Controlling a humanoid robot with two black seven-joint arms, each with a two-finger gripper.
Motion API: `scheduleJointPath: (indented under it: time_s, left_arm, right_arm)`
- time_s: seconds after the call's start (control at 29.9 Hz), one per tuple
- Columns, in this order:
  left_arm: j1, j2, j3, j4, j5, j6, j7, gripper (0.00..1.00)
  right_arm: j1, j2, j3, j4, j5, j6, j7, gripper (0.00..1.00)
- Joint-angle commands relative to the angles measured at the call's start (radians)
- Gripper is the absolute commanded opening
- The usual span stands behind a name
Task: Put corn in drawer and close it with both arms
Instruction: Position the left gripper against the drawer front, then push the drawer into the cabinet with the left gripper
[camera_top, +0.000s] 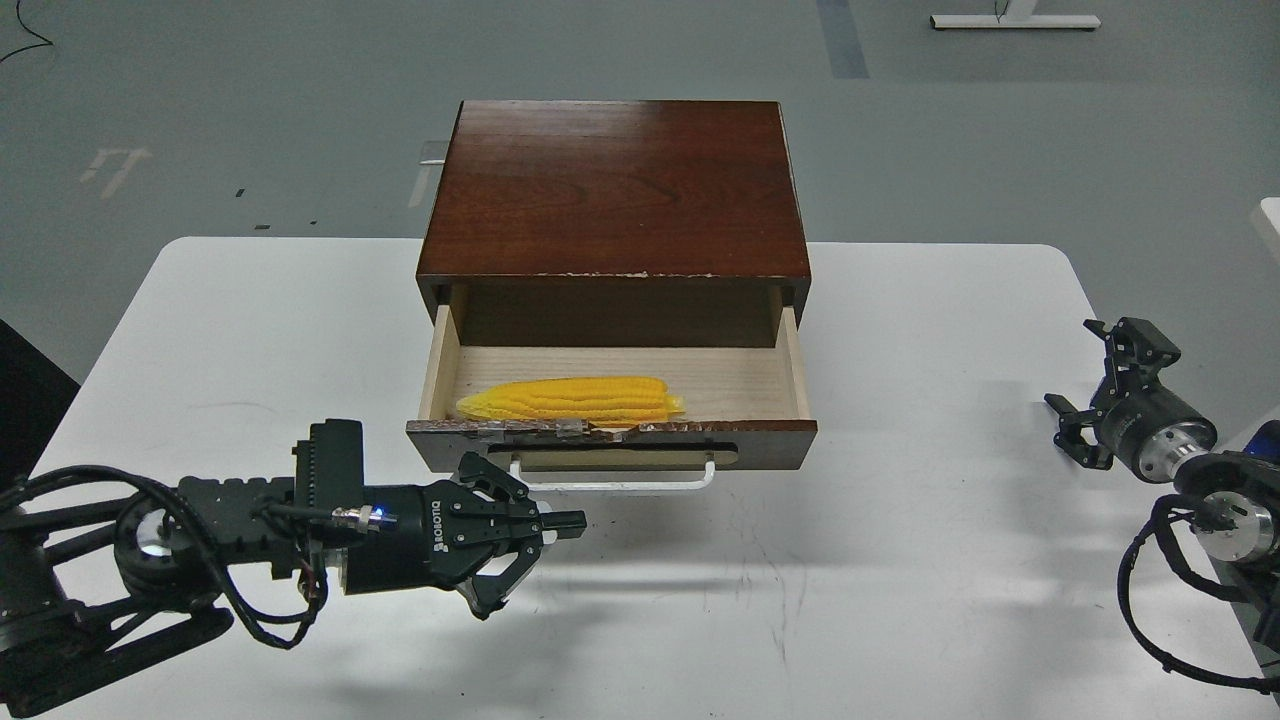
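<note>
The yellow corn (570, 400) lies on its side inside the open drawer (770, 444), along the front left of its pale wood floor. The white bar handle (612, 484) is on the chipped dark front. My left gripper (565, 524) is shut and empty. It hovers over the table just below and left of the handle, pointing right. My right gripper (1082, 375) is open and empty, low over the table's right edge, well away from the drawer.
The drawer sticks out of a dark wood cabinet (615, 190) at the back middle of the white table (900, 560). Grey floor lies beyond, with a white stand base (1010, 18) far off.
</note>
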Motion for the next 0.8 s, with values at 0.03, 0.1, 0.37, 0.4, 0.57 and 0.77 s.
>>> scheduleJointPath:
  time_s: [0.03, 0.1, 0.37, 0.4, 0.57, 0.77]
  left_arm:
    - [-0.003, 0.0, -0.003, 0.005, 0.0, 0.0, 0.0, 0.0]
    - [-0.004, -0.003, -0.003, 0.014, 0.0, 0.0, 0.0, 0.0]
    - [-0.01, -0.06, -0.016, 0.069, 0.0, 0.0, 0.0, 0.0]
    - [-0.01, -0.071, -0.033, 0.074, 0.0, -0.002, 0.0, 0.0]
    - [-0.012, -0.083, -0.062, 0.082, 0.0, -0.008, 0.0, 0.0]
    - [-0.012, -0.092, -0.076, 0.112, 0.0, -0.014, 0.0, 0.0]
  right_arm:
    - [0.0, 0.0, 0.0, 0.0, 0.0, 0.0, 0.001, 1.0]
    - [0.0, 0.0, 0.0, 0.0, 0.0, 0.0, 0.001, 1.0]
    - [-0.001, 0.0, 0.0, -0.006, 0.0, 0.0, 0.0, 1.0]
    - [-0.003, 0.0, 0.0, -0.014, 0.0, 0.0, 0.001, 1.0]
    - [-0.003, 0.0, 0.0, -0.02, 0.0, 0.002, 0.002, 1.0]
    - [-0.008, 0.0, 0.0, -0.02, 0.0, 0.002, 0.002, 1.0]
